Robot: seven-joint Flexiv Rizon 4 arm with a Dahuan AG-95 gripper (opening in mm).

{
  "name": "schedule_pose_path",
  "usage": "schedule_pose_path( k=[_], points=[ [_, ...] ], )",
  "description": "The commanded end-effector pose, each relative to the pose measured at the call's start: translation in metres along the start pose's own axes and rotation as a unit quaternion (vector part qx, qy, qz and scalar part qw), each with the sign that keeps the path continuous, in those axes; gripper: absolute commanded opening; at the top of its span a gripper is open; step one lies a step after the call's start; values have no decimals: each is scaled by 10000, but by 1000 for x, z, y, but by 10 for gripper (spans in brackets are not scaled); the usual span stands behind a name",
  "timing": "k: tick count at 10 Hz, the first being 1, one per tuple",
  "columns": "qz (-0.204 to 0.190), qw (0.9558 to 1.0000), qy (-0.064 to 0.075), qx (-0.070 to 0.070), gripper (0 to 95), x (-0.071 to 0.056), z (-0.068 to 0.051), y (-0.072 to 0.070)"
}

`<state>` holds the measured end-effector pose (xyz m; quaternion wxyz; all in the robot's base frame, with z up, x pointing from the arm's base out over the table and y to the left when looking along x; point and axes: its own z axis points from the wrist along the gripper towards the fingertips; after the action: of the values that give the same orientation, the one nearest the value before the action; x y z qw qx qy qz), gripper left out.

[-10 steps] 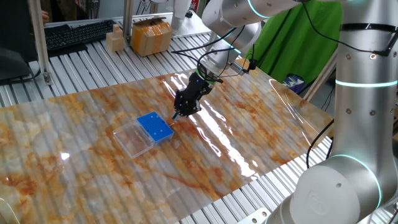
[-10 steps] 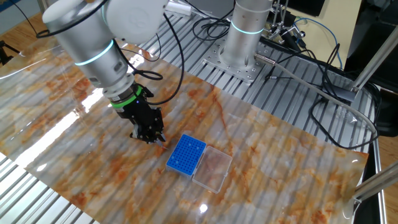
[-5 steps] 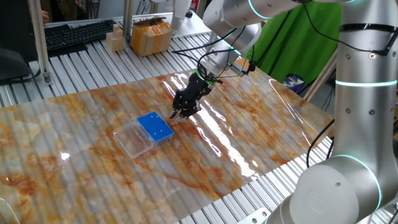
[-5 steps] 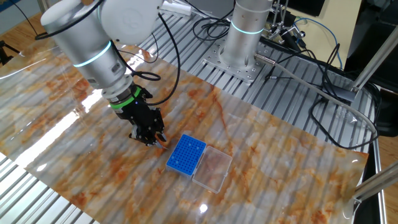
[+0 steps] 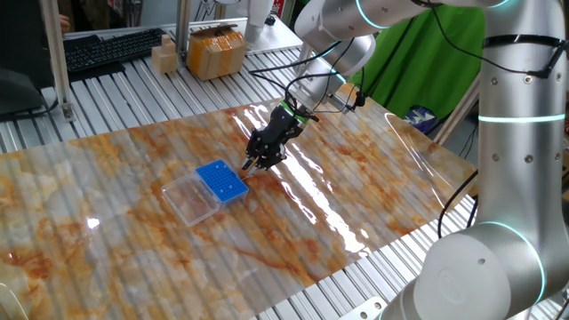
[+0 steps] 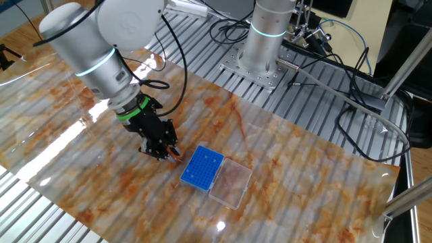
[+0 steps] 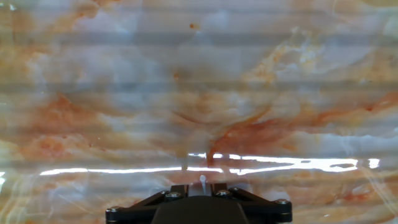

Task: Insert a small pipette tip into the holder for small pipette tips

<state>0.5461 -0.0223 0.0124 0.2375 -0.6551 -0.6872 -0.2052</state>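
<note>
The holder for small pipette tips (image 5: 220,181) (image 6: 202,169) is a bright blue rack that lies flat on the marbled table. My gripper (image 5: 252,165) (image 6: 164,155) hangs just above the table beside the holder's long side, with its fingers pointing down. In the hand view the small pipette tip (image 7: 202,181) is a thin white sliver standing between the two fingers of the gripper (image 7: 199,185). The jaws stand a little apart, and a gap shows on the tip's left side. One fixed view shows the tip.
A clear plastic tray (image 5: 188,201) (image 6: 230,183) lies against the holder's far side. Cardboard boxes (image 5: 216,50) and a keyboard (image 5: 111,49) sit on the slatted bench behind the table. Cables (image 6: 324,88) run past the arm's base (image 6: 260,64).
The gripper has shifted slightly away from the blue holder and a touch lower. The holder and the clear tray have not moved.
</note>
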Motion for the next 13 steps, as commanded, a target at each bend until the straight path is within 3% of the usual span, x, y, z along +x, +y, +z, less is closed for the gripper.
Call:
schedule_pose_path(
  k=[1, 13],
  points=[
    [-11, 10000, 74, 9, 190, 0, 0, 0],
    [-40, 9995, 310, 13, 190, -1, 3, 2]
  ],
)
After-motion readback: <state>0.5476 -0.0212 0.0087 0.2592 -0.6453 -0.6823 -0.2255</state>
